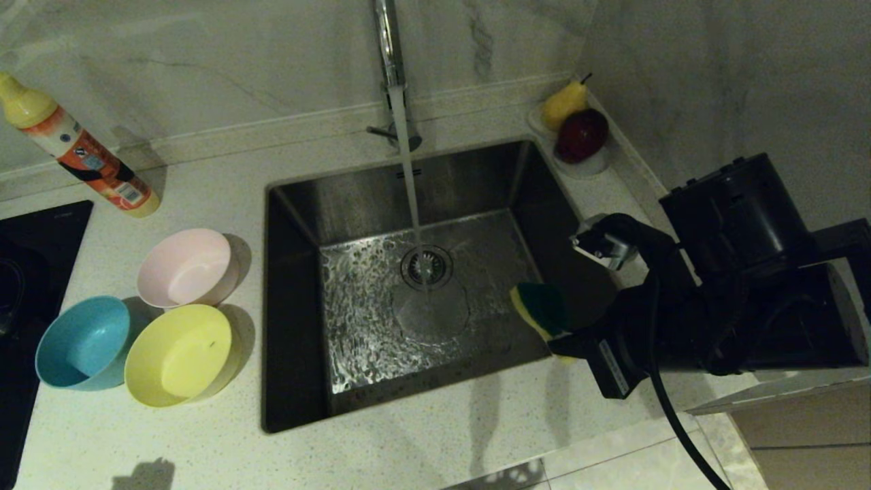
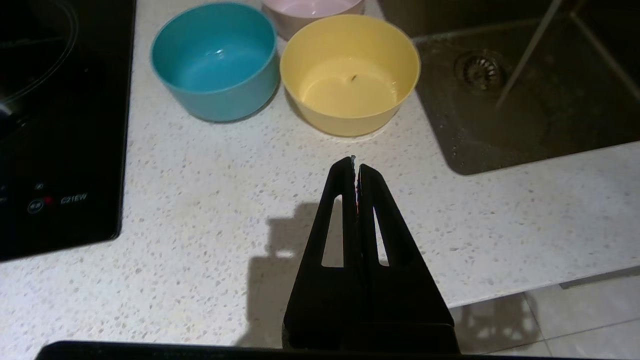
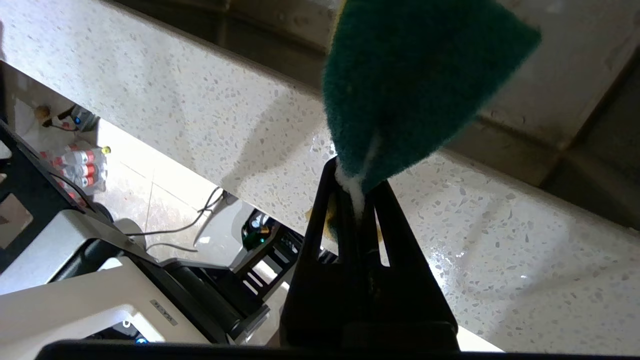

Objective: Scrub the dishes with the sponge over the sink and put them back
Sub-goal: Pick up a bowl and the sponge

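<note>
Well, the tap (image 1: 389, 47) was running, a steady stream falling into the sink (image 1: 408, 286) and landing right about on the round drain strainer (image 1: 426, 265), with the steel floor around it wet and rippled. The right gripper (image 1: 568, 340) hung over the sink's right-hand side, near the front corner, its fingers pinched tight on one end of the sponge (image 1: 541, 307). The sponge stuck out past the fingertips toward the basin, green scouring face up and the yellow edge showing beneath; in the right wrist view the green side (image 3: 415, 85) filled the space just beyond the closed jaws.

The dishes stood together on the speckled counter (image 1: 204, 449) to the left of the sink, all upright: the pink bowl (image 1: 187, 267) farthest back, the blue bowl (image 1: 85, 342) and the yellow bowl (image 1: 180, 355) side by side in front of it, the three close enough to touch or nearly so. The left gripper (image 2: 356, 165) was moving above the counter's front edge, short of the yellow bowl, fingers pressed together and holding nothing.

A bottle of dish soap (image 1: 78, 146) stood upright in front of the back wall at the far left, beside a black hob (image 1: 34, 272). A pear (image 1: 563, 103) and a dark red apple (image 1: 582, 135) sat in a small white dish (image 1: 588, 165) at the sink's back right corner.
</note>
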